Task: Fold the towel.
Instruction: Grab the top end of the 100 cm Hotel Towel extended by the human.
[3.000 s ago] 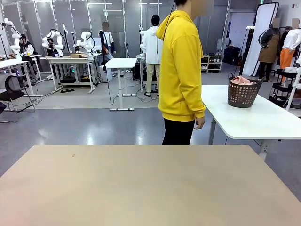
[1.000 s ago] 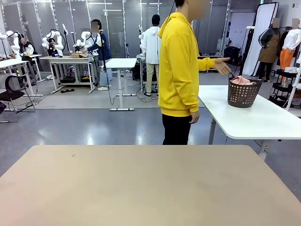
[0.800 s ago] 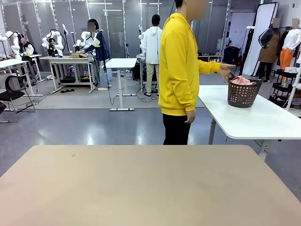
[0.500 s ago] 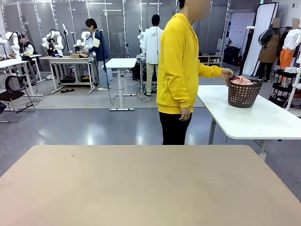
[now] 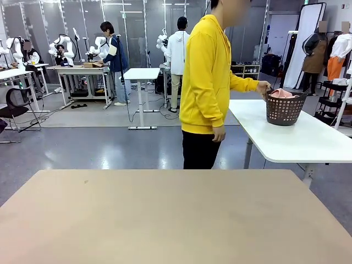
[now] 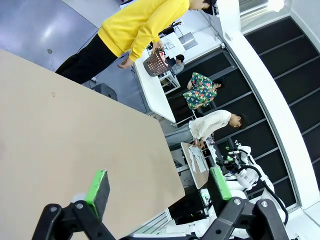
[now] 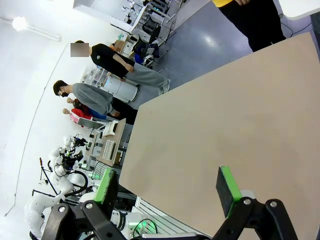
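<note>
**Towel Waits in Basket, Folding Yet to Begin**

The pink towel [image 5: 282, 93] lies bunched in a black perforated basket [image 5: 285, 111] near the far edge of a white side tabletop [image 5: 300, 144]. A person [image 5: 208, 77] in a yellow hoodie has a hand [image 5: 263, 87] at the basket's rim. The task appears to be at the fetching step: the towel must first reach the beige tabletop [image 5: 165, 220] and be spread flat. The left tool [image 6: 159, 186] and right tool [image 7: 166, 186] hang above that surface, each spread wide and holding nothing. Workbenches and other people fill the grey-floored hall behind.
</note>
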Motion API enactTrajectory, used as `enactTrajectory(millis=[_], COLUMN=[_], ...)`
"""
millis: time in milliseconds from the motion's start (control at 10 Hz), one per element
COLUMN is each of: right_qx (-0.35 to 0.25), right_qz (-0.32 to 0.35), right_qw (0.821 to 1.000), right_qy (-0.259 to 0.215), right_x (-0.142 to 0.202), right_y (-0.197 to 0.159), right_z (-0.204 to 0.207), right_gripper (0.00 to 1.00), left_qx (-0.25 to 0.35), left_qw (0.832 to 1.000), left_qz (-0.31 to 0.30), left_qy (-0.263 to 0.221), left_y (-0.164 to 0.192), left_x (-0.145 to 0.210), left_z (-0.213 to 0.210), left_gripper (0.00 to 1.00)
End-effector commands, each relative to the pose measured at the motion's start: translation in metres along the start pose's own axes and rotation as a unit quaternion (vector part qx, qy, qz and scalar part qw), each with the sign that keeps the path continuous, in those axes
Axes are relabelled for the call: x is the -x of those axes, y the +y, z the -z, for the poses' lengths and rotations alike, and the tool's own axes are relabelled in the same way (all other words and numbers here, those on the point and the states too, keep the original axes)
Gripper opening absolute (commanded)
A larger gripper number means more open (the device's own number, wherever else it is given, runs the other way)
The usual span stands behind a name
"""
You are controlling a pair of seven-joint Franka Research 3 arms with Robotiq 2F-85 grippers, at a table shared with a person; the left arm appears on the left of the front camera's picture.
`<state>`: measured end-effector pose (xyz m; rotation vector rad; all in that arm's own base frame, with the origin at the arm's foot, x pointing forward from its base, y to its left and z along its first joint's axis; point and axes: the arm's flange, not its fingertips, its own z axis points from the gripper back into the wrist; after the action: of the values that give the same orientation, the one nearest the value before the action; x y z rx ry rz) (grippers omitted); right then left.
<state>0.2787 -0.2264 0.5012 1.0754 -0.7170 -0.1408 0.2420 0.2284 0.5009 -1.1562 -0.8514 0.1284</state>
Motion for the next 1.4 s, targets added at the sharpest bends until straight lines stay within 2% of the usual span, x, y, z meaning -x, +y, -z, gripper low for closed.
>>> enactTrajectory(millis=[0, 1300], right_qx=[-0.006, -0.006], right_qz=[-0.001, -0.001], right_qw=[1.0, 1.0], right_qy=[-0.005, -0.005], right_x=[-0.0028, -0.0028], right_y=[0.0012, 0.0012], right_z=[-0.0007, -0.0007], right_gripper=[1.0, 1.0], left_qx=[0.009, 0.009], left_qw=[1.0, 1.0], left_qz=[0.002, 0.002], left_qy=[-0.003, -0.003], left_y=[-0.0015, -0.0015], left_x=[-0.0043, -0.0043], left_z=[-0.0007, -0.0007], left_gripper=[1.0, 1.0])
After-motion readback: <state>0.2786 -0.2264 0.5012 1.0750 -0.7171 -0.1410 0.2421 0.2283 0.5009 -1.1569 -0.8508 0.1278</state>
